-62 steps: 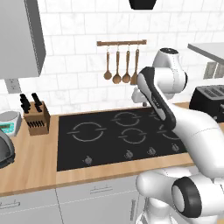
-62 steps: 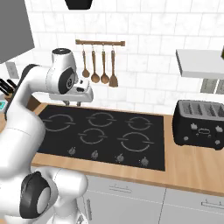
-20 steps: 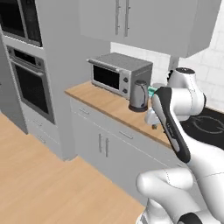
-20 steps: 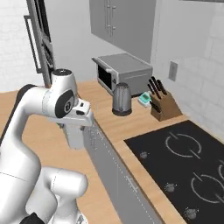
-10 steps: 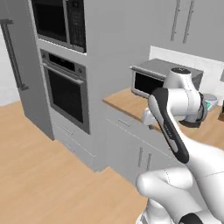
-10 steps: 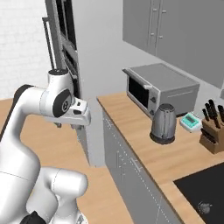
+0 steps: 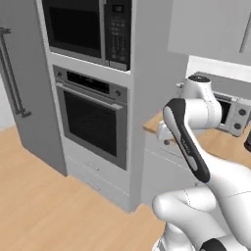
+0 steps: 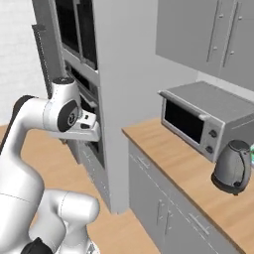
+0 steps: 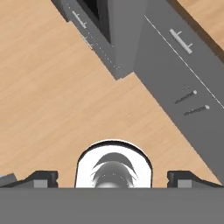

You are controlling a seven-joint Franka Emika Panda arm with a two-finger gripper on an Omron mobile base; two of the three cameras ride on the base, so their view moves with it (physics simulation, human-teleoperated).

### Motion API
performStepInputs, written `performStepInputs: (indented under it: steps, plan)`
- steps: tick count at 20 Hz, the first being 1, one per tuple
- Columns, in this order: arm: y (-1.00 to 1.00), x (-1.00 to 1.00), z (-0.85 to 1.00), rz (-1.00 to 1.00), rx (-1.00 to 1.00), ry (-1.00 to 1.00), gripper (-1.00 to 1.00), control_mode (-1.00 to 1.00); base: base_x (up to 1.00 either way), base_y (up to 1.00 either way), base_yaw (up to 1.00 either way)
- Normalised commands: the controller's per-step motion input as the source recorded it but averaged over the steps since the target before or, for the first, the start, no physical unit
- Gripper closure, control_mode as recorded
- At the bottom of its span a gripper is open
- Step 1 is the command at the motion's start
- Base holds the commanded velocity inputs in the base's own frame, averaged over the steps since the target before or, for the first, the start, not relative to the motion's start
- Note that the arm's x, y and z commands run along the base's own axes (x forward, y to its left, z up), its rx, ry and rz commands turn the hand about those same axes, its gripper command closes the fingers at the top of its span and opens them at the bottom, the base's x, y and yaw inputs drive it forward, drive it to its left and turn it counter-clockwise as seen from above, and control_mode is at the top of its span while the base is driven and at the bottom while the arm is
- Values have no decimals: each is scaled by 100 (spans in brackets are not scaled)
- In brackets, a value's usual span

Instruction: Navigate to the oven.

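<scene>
The oven (image 7: 93, 119) is a grey steel wall unit with a dark glass door, a long bar handle and a control strip. It sits in a tall grey column at the centre left of the left base view, facing me close by. Above it is the black-fronted built-in microwave (image 7: 86, 24). The hand view looks down at the floor, and the oven's dark lower edge (image 9: 95, 9) shows at the top. My gripper (image 9: 113, 178) hangs over the floor in front of the column, open and holding nothing, with its fingertips (image 9: 42, 177) far apart.
A grey fridge door (image 7: 22, 78) stands left of the oven column. To the right, a wooden counter (image 8: 166, 151) carries a small silver box oven (image 8: 197, 119) and a dark kettle (image 8: 231, 166). Grey base cabinets (image 9: 183, 65) run under it. Wooden floor (image 7: 39, 201) lies open before the oven.
The whole scene has shifted because the base moved left along the counter. The cooktop and knife block have left the view, and the oven column now stands close in front. The arm's wrist and hand sit lower than at first.
</scene>
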Motion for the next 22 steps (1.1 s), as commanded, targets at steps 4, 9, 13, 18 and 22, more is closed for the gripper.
performStepInputs:
  steps: [4, 9, 13, 18, 22]
  plan:
    - [0, 0, 0, 0, 0, 0, -100, 100, 63, 98, -44]
    - [0, 0, 0, 0, 0, 0, -100, 100, 56, 99, -44]
    - [0, 0, 0, 0, 0, 0, -100, 100, 49, 95, -39]
    - [0, 0, 0, 0, 0, 0, -100, 100, 40, 90, -36]
    - [0, 0, 0, 0, 0, 0, -100, 100, 32, 82, -35]
